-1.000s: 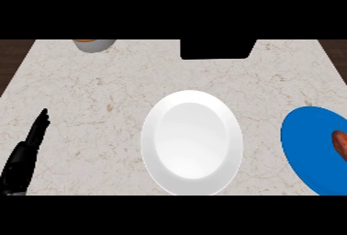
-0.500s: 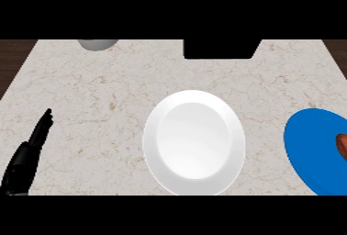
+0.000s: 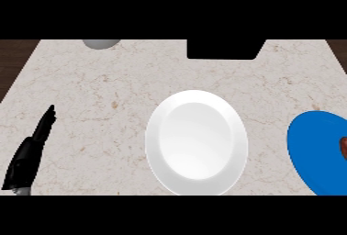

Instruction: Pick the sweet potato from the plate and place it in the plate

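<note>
Left hand (image 3: 30,153) rests open at the counter's left edge. Nothing is picked yet: the sweet potato (image 3: 344,148) lies on the blue plate (image 3: 315,153); next I must grasp it and carry it to the white plate (image 3: 196,142).

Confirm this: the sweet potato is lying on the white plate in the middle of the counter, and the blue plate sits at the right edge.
Not quite. In the head view the white plate holds nothing; the sweet potato lies on the blue plate at the right edge, mostly cut off by the frame.
</note>
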You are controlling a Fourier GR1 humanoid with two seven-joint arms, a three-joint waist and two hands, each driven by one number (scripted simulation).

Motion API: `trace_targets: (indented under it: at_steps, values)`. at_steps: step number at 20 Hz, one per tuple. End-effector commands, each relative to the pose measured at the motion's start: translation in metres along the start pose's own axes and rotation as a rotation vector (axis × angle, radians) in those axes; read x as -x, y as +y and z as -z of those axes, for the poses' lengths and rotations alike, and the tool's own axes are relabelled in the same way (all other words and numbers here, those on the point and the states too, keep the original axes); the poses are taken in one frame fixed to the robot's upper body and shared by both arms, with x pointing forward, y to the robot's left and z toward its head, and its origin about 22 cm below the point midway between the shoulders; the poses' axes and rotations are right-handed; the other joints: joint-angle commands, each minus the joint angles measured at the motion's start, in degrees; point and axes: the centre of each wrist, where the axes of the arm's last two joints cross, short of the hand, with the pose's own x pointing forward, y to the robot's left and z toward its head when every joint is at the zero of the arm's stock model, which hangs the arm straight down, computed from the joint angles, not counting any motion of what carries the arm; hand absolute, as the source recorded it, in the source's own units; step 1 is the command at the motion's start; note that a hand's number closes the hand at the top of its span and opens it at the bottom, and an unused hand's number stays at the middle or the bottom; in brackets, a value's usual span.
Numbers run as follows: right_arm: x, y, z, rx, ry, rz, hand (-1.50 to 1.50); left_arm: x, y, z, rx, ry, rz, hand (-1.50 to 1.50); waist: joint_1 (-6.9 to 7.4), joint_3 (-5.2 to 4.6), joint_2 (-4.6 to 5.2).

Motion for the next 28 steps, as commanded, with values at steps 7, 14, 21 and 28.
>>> trace_targets:
  at_steps: [7, 14, 21, 28]
  values:
    - [0.007, 0.005, 0.04, -0.219, 0.178, -0.167, -1.5, 0.009, -0.012, -0.009, 0.003, 0.005, -0.007, 0.0, 0.53, 0.06, 0.09]
    - [0.036, 0.023, 0.057, -0.297, 0.226, -0.285, -1.5, -0.003, 0.003, 0.003, 0.011, -0.001, -0.01, 0.0, 0.62, 0.13, 0.18]
    - [0.064, 0.045, 0.07, -0.376, 0.232, -0.303, -1.5, 0.003, -0.009, -0.004, 0.001, 0.004, -0.012, 0.0, 0.03, 0.05, 0.01]
    - [0.065, 0.04, 0.077, -0.427, 0.253, -0.322, -1.5, -0.008, -0.007, 0.01, 0.007, -0.01, -0.012, 0.0, -0.09, 0.03, 0.05]
